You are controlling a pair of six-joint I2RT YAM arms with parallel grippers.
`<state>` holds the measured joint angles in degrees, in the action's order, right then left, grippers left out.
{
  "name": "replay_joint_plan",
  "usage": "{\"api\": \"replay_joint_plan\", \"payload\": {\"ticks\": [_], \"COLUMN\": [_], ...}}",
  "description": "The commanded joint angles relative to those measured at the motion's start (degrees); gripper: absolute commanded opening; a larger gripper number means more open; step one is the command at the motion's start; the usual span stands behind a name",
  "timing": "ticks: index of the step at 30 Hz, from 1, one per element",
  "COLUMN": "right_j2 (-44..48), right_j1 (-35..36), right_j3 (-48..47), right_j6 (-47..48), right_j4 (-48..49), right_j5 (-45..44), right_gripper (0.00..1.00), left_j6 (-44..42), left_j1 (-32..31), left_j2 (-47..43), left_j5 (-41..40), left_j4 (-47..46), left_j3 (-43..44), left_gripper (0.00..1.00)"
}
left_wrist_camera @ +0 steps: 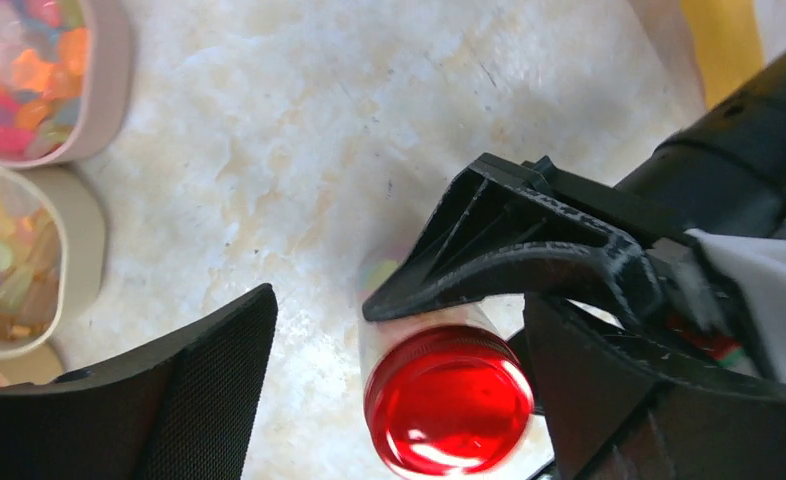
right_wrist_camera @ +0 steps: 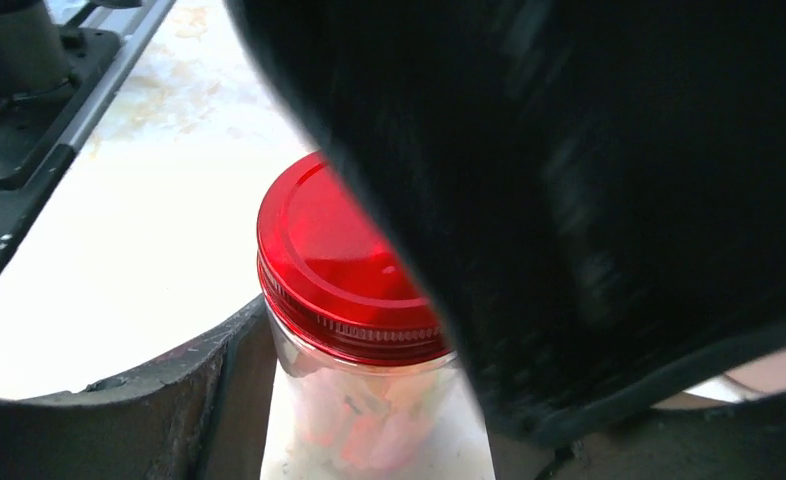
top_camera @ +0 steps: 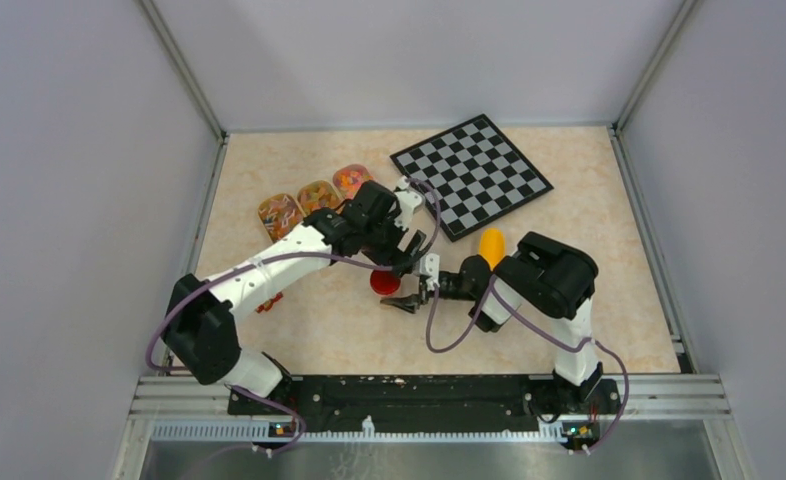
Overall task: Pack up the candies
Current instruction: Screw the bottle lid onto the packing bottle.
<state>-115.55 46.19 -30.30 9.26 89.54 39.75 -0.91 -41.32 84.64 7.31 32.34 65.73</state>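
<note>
Here, right end effector (top_camera: 403, 298) clamps the jar (right_wrist_camera: 354, 300); left end effector (top_camera: 397, 262) wide, empty, straddling it

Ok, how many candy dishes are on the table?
3, in a diagonal row left of the chessboard: the nearest dish, the middle dish and the far dish, beside the left arm. The arm might hide another.

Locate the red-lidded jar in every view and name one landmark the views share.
Top external: red-lidded jar, mid-table.
Left wrist: jar at bottom centre, lid towards the camera.
Right wrist: jar at centre, lid above its clear body.
Shared landmark: marbled beige tabletop.
</note>
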Motion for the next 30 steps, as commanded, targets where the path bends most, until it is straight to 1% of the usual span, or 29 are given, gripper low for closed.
{"api": "replay_joint_plan", "payload": {"ticks": [1, 3, 5, 6, 8, 9, 10, 11, 12, 13, 14, 17, 18, 20, 23, 24, 26, 30], "right_j2": [-0.6, -0.3, -0.3, -0.2, -0.4, -0.5, -0.6, -0.7, -0.8, -1.0, -1.2, -1.5, -1.5, -1.5, -1.7, -1.8, -2.0, -2.6], "right_j1": [-0.6, -0.6, -0.6, -0.5, 0.0, 0.5, 1.0, 1.5, 1.8, 2.0, 2.1, 2.4, 2.5, 2.5, 2.5, 2.5, 2.5, 2.6], "right_j3": [0.4, 0.5, 0.6, 0.6, 0.4, 0.3, 0.2, 0.2, 0.1, 0.1, 0.2, 0.0, 0.0, 0.1, 0.4, 0.4, 0.2, -0.3], "right_j6": [-1.1, -1.3, -1.7, -1.8, -2.3, -1.9, -1.4, -1.1, -0.9, -0.9, -0.9, -0.9, -0.8, -0.7, -0.5, -0.5, -0.5, -0.6], "right_j4": [9.1, 9.0, 9.0, 9.0, 9.1, 9.0, 9.0, 9.0, 9.1, 9.1, 9.1, 9.1, 9.0, 9.0, 9.0, 9.1, 9.1, 9.0], "right_j5": [-1.4, -2.2, -3.4, -4.2, -6.6, -7.9, -10.5, -12.4, -14.4, -16.0, -17.3, -18.5, -18.6, -18.7, -18.9, -18.9, -18.4, -17.8], "right_gripper": [0.46, 0.46, 0.46, 0.45, 0.46, 0.46, 0.46, 0.46, 0.46, 0.46, 0.46, 0.46, 0.46, 0.46, 0.46, 0.46, 0.46, 0.46], "left_j6": [11.8, 13.6, 16.0, 18.1, 25.3, 29.2, 31.9, 33.3, 35.0, 37.0, 39.9, 51.0, 54.7, 61.4, 69.4, 70.1, 70.2, 69.0], "left_j1": [-0.1, 0.1, 0.2, 0.2, 0.4, 0.7, 0.9, 1.0, 1.0, 0.9, 0.7, -0.3, -0.4, -0.6, -0.8, -0.8, -0.8, -0.9], "left_j2": [1.1, 2.3, 2.1, 1.6, 1.1, 1.0, 1.1, 0.8, 0.3, -0.4, -1.1, -3.6, -4.1, -4.5, -2.9, -2.4, -1.7, -1.4], "left_j5": [-10.7, -11.8, -13.2, -15.5, -20.9, -22.0, -21.4, -18.4, -13.3, -10.8, -8.7, -12.2, -13.7, -17.3, -21.8, -22.5, -22.2, -19.9], "left_j4": [4.0, 7.8, 9.3, 10.7, 15.0, 17.2, 18.5, 18.2, 17.3, 15.4, 13.6, 11.3, 12.0, 16.2, 24.8, 26.1, 25.6, 20.6], "left_j3": [11.9, 15.5, 16.9, 17.4, 18.6, 19.3, 19.7, 19.6, 18.7, 17.2, 15.4, 9.7, 8.7, 7.8, 9.6, 10.0, 9.7, 8.4], "left_gripper": [0.99, 0.99, 0.99, 0.99, 0.99, 0.98, 0.96, 0.95, 0.95, 0.95, 0.98, 0.99, 0.99, 0.98, 0.93, 0.92, 0.91, 0.87]}}
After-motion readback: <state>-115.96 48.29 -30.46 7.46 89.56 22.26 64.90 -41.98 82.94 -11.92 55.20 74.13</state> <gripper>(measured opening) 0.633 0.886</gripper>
